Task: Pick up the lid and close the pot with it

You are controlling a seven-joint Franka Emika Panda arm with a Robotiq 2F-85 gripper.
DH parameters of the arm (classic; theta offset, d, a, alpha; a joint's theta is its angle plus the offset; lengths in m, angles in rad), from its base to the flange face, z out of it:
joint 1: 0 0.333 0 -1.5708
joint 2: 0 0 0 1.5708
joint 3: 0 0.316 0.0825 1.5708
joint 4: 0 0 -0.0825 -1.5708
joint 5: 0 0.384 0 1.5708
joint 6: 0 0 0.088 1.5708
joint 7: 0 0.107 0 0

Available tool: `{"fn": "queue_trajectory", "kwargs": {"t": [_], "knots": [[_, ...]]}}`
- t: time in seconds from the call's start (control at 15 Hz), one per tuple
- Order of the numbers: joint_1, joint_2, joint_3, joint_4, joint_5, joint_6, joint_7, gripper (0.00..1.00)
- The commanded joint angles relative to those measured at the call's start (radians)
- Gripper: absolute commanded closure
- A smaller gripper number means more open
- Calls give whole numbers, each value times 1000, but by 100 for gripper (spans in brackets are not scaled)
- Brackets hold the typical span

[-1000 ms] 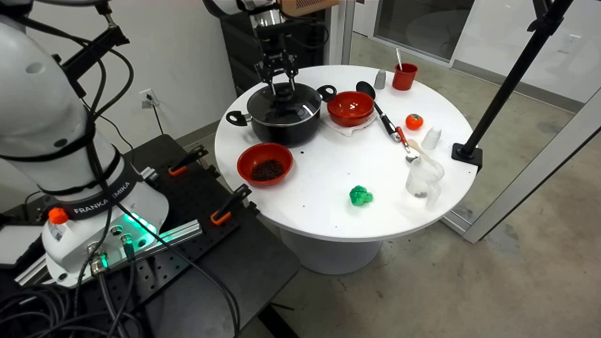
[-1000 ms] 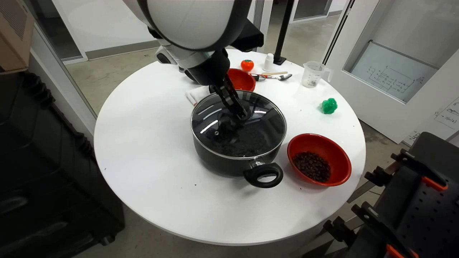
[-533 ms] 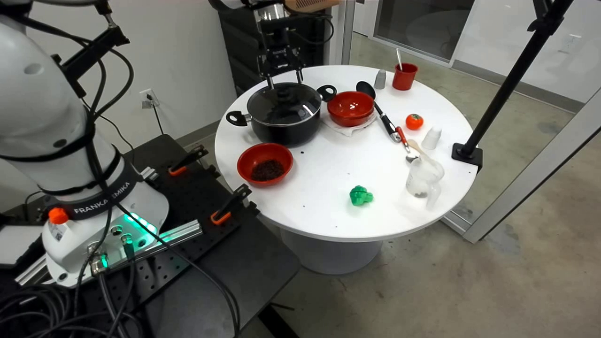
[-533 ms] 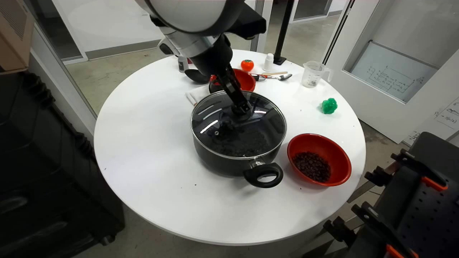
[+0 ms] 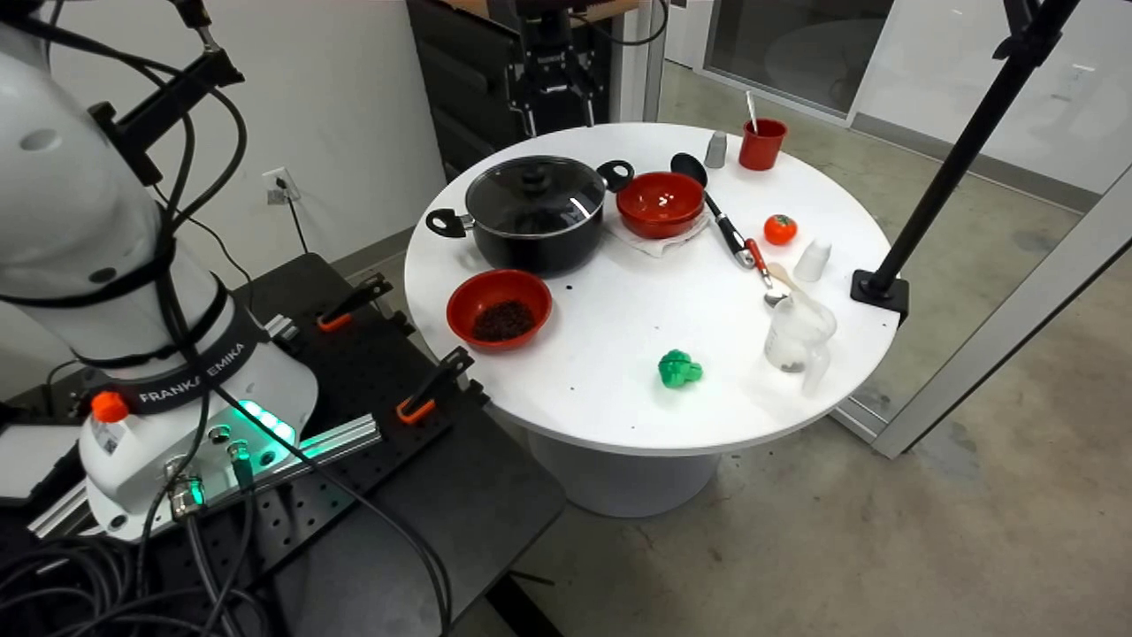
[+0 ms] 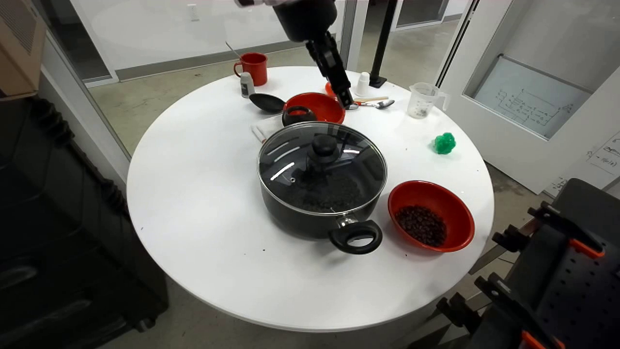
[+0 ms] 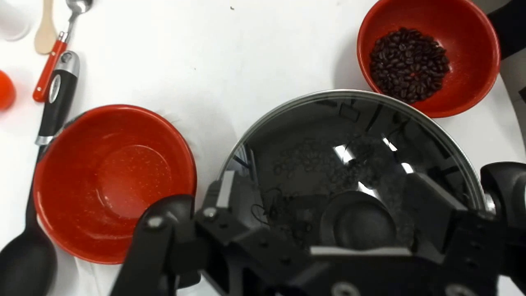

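The transparent glass lid (image 5: 517, 203) with its thin metal rim lies flat on the black pot (image 5: 544, 252) and covers its mouth. In an exterior view, the lid (image 6: 300, 167) sits level on the pot (image 6: 300, 220), its dark knob (image 6: 325, 145) upright and free. Above and behind the pot, my gripper (image 5: 561, 122) is raised off the lid, jaws wide apart with nothing between them. From the wrist view, the knob (image 7: 365, 222) appears below the spread fingers (image 7: 225, 189); dark beans show through the glass.
Close to the pot stand a red bowl (image 5: 464, 301) with dark beans and stacked red bowls (image 5: 661, 208) on a cloth. A ladle (image 5: 730, 234), tomato (image 5: 780, 230), measuring cup (image 5: 799, 334), green object (image 5: 679, 368) and red mug (image 5: 762, 146) share the round table.
A second ago my gripper was down at the lid's knob. It has let go, spread its jaws and risen up and away. The lid and pot have stayed in place.
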Motion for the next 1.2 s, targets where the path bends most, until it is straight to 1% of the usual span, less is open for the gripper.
{"fn": "queue_trajectory", "kwargs": {"t": [0.0, 0.2, 0.27, 0.33, 0.67, 0.87, 1.07, 1.13], "knots": [[-38, -100, -10, -49, 96, -9, -37, 0], [-71, -127, -28, -27, 174, -53, -56, 0], [-81, -138, -39, -25, 202, -47, -29, 0], [-95, -153, -50, -35, 237, -17, 4, 0], [-146, -212, -96, -41, 388, -13, 69, 0], [-164, -235, -120, -40, 474, -2, 130, 0], [-168, -256, -142, -58, 527, 75, 214, 0], [-160, -221, -140, -18, 488, 23, 163, 0]]}}
